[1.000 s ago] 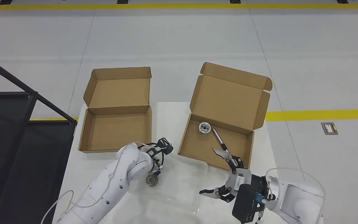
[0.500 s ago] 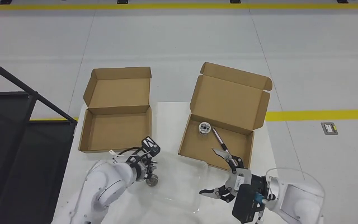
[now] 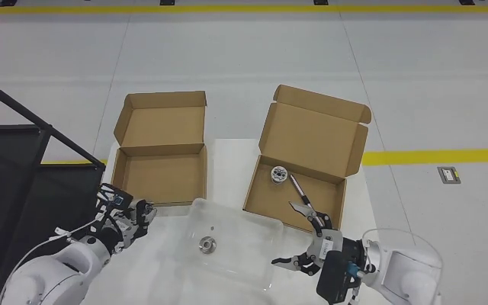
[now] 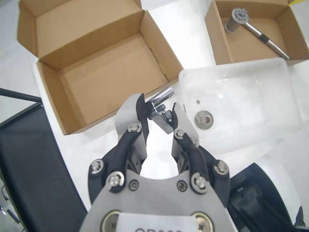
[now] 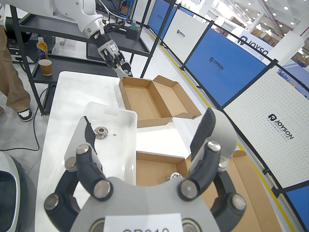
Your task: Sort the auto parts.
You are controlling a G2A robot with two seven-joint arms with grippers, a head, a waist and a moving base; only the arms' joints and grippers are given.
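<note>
Here we see the white table (image 3: 229,156) bearing an open left box (image 3: 158,177) and right box (image 3: 268,200), with a clear tray (image 3: 200,205) nearer. Our left gripper (image 4: 158,106), just near of the left box, is clamped on a chrome part (image 4: 163,94). Our right gripper (image 5: 148,121), near right, stands wide apart. A flanged disc (image 3: 205,245) lies in the tray.

Top view looks down; both wrist views share the clear tray (image 4: 251,90).

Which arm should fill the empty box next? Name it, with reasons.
Left. The left gripper holds a metal part beside the empty box; the right gripper is open, empty and farther off.
</note>
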